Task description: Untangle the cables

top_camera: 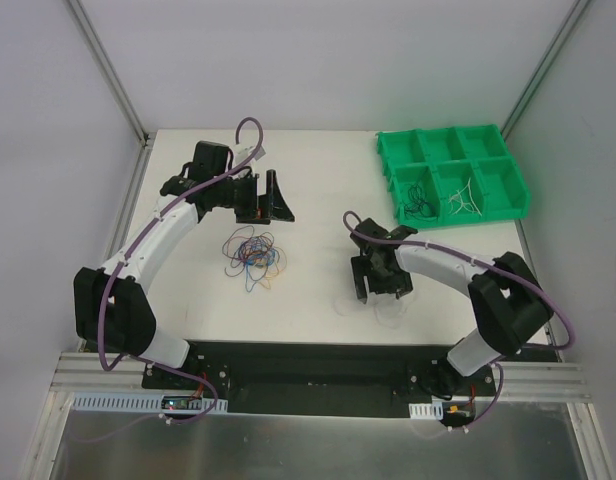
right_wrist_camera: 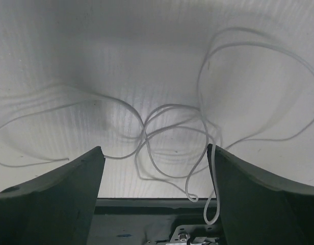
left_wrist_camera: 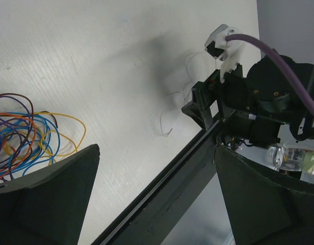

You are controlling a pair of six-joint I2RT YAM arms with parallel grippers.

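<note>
Green tray (top_camera: 386, 160) sits at the upper right of the top view. Its lower-left compartment holds black cables (top_camera: 420, 202) and the lower-middle one holds pale cables (top_camera: 461, 198). Coloured cables (top_camera: 253, 250) lie tangled left of centre on the table (top_camera: 318, 180), cut off at the left wrist view's edge. Left gripper (top_camera: 266, 205), just up-frame of them, has its fingers spread and grips nothing. Right gripper (top_camera: 378, 285) is spread too, over white cables (right_wrist_camera: 172, 127) that are barely visible from above.
</note>
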